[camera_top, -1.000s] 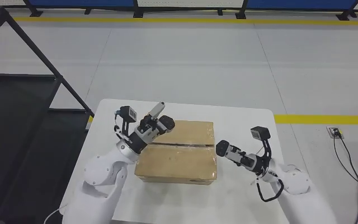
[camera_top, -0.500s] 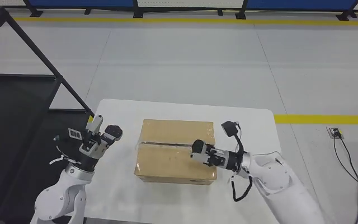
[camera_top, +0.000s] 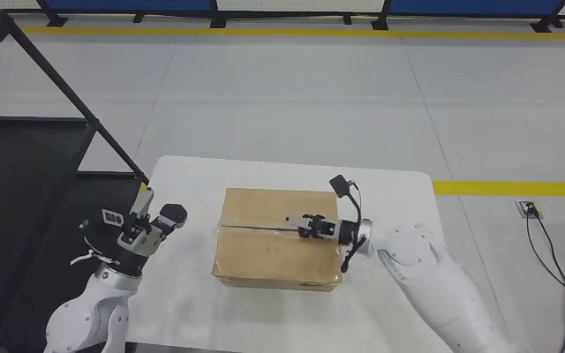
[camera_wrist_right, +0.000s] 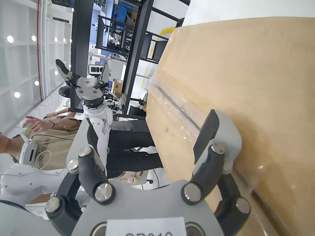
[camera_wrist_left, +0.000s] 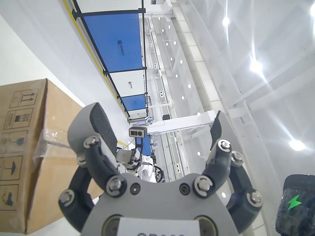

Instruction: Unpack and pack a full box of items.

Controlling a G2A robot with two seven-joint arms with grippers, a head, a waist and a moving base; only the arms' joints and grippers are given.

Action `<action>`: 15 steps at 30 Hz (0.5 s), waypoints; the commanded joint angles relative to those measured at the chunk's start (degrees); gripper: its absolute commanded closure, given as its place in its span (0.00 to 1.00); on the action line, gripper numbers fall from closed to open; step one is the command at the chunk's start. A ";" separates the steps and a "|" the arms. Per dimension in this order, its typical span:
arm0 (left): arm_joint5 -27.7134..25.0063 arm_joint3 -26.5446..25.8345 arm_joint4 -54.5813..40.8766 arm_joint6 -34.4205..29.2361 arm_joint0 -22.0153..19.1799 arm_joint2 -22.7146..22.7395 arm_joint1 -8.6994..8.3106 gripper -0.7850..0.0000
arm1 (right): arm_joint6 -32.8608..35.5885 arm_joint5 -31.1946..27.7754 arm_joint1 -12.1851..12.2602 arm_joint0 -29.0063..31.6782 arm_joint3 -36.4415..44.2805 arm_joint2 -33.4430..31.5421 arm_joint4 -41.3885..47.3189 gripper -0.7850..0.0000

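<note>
Since a second ago the left gripper (camera_wrist_left: 157, 115) has pulled away from the back left corner of the box (camera_top: 278, 251) to the left edge of the table (camera_top: 388, 190). The right gripper (camera_wrist_right: 150, 130) has swung in from the box's right end to above its lid. Over the last half second both have shifted only slightly.

The white table carries the box at about its middle. It is plain cardboard, closed and standing flat, with its two top flaps meeting along a lengthwise seam. Handling symbols are printed on the end that faces the left gripper.

The left gripper is held well apart from the box and tilted up toward the ceiling. Its jaws are spread wide with nothing between them. The right gripper lies low over the box top near the middle of the seam, its jaws likewise wide apart and empty. One of its fingers (camera_wrist_right: 216, 133) lies against the cardboard just beside the seam. It looks to be touching, though the angle does not settle that.

Clear tape (camera_wrist_right: 172, 104), wrinkled and shiny, runs along the seam and wraps down over the box's left end.
</note>
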State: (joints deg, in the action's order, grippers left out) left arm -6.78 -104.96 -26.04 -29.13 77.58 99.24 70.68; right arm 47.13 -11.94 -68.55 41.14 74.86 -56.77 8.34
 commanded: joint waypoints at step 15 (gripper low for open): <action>-1.17 2.79 0.03 1.08 -1.02 0.00 -0.37 0.00 | -0.90 2.69 -2.15 -3.51 -1.31 4.85 0.07 0.00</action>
State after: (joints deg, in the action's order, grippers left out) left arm -7.69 -102.41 -25.75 -28.16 76.32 99.04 70.32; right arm 46.40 -9.53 -70.40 38.35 73.99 -52.59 8.37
